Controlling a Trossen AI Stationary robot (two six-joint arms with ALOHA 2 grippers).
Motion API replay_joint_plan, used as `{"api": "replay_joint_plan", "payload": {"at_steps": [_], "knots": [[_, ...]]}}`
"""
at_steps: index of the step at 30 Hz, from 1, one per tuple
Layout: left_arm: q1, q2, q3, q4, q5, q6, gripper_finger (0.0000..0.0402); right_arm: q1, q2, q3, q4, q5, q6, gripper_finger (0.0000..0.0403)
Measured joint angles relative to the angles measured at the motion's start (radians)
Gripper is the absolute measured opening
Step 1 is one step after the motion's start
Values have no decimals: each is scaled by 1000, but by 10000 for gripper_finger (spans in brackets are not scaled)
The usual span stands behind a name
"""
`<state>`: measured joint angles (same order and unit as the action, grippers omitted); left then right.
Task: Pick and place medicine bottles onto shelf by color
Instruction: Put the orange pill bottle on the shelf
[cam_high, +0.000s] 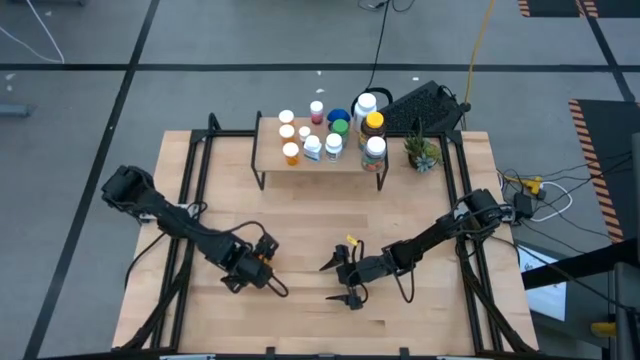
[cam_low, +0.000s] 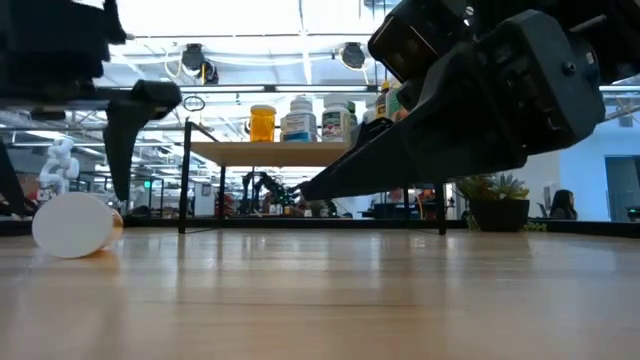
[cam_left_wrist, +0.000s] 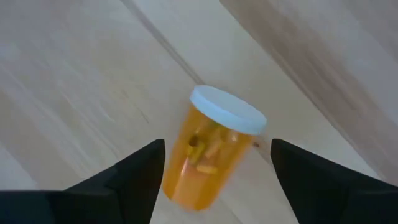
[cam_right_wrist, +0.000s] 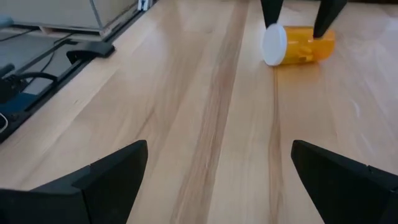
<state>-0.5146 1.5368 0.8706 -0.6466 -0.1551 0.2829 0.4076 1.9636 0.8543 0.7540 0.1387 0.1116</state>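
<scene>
An orange medicine bottle (cam_left_wrist: 205, 162) with a white cap lies on its side on the tabletop, left of centre near the front. It also shows in the right wrist view (cam_right_wrist: 305, 46) and the low view (cam_low: 72, 226). My left gripper (cam_high: 265, 265) is open, pointing down over it, one finger on each side of it, with no touch showing. My right gripper (cam_high: 338, 282) is open over bare wood to the bottle's right, nothing between its fingers. Several bottles (cam_high: 330, 135) stand upright on the shelf (cam_high: 320, 160) at the table's far edge.
A small potted plant (cam_high: 422, 152) stands to the right of the shelf. A black keyboard-like object (cam_high: 425, 105) lies beyond the far edge. Black frame rails (cam_high: 185, 200) run along the table's left and right sides. Bare wood lies between the grippers and the shelf.
</scene>
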Motion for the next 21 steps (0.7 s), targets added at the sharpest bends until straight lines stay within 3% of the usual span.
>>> {"api": "replay_joint_plan", "payload": {"at_steps": [12, 21], "knots": [[11, 0, -114, 244, 2, -105, 221, 0, 0, 0, 15, 0, 7, 392], [11, 1, -93, 305, -68, -299, 181, 0, 0, 0, 54, 0, 51, 392]]}}
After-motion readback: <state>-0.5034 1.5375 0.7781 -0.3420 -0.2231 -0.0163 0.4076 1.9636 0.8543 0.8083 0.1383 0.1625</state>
